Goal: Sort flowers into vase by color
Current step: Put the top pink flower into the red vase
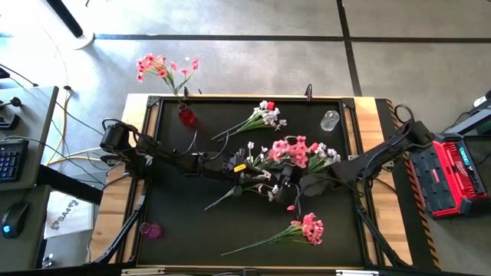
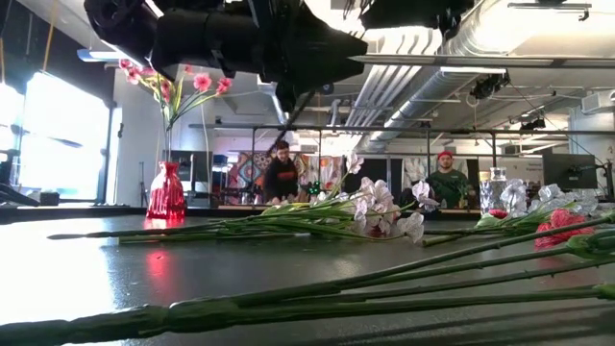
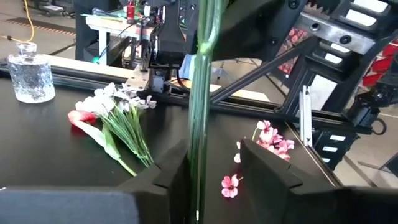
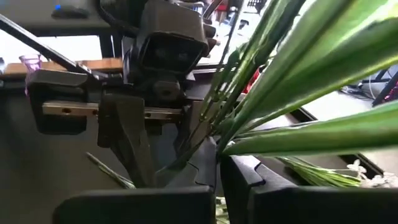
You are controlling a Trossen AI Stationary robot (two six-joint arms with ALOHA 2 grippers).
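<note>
My right gripper sits mid-table, shut on a bundle of green flower stems. Pink blossoms and white blossoms spread out beside it. My left gripper faces it, open. Its fingers stand on either side of one green stem; I cannot tell whether they touch it. A red vase at the far left holds pink flowers. A white spray with a red bud lies on the far part of the mat. A pink spray lies near the near edge. My right gripper pinches several green stems and long leaves together between its two fingers. The stems and leaves fan out beyond the fingertips. My own fingers hide how far back the bundle reaches.
A clear glass vase stands at the far right of the mat and a small purple vase at the near left. A loose pink blossom lies on the mat. People stand in the room beyond the table.
</note>
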